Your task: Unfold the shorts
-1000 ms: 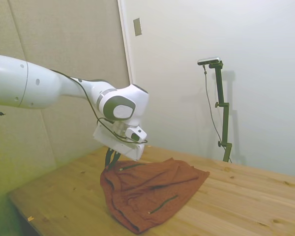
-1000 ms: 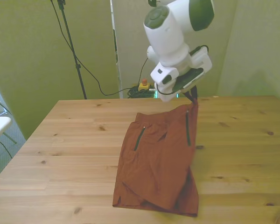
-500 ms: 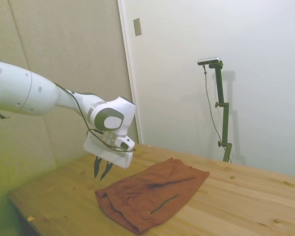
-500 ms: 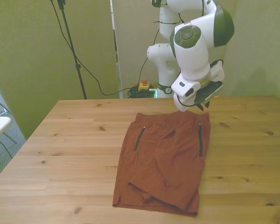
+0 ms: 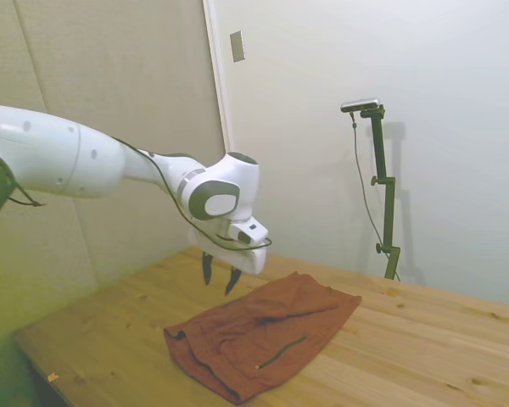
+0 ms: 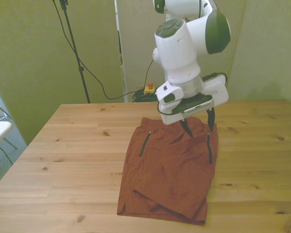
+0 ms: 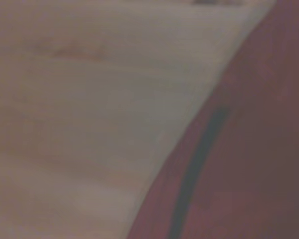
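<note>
Shorts lying almost flat, gripper hovering empty above them

The rust-red shorts (image 6: pixel 169 167) are lying spread in the middle of the wooden table (image 6: pixel 68 160), both dark pocket lines showing; only the near hem corner is looking doubled over, so I judge the unfolding nearly done, with that fold left. Farther back, the gripper (image 6: pixel 200 122) is hanging just above the waistband end, fingers parted, holding nothing and touching no cloth.

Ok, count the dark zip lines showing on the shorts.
2. On the shorts, one zip line runs near the front view's left edge of the fabric; the other runs near the right edge, just below the open gripper. Folded fabric may hide more.
</note>
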Available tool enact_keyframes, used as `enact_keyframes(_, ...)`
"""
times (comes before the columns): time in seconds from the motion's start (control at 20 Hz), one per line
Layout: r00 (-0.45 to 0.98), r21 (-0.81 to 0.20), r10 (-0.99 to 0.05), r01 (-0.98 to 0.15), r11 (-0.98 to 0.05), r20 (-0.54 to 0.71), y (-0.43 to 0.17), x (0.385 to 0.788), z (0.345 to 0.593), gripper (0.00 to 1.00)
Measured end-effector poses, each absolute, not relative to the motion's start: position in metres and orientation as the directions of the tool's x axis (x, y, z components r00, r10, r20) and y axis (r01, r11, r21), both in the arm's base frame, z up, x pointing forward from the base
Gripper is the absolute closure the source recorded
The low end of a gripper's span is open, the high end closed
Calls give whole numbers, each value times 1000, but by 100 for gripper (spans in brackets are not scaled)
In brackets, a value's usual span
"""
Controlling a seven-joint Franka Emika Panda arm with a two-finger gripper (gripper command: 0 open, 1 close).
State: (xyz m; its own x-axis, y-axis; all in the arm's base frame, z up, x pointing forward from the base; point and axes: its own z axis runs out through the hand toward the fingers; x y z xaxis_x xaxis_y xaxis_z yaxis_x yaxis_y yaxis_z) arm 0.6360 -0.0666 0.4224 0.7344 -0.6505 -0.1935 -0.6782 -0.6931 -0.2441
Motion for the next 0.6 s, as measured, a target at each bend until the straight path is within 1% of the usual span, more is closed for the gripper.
enact_keyframes(0.15,635,-260,-759,-764,-590,-144,-90,679,423,0)
enact_keyframes(0.35,476,-271,-873,-858,-436,-103,-93,727,425,0)
enact_keyframes(0.6,265,-238,-964,-939,-250,-34,-84,768,399,0)
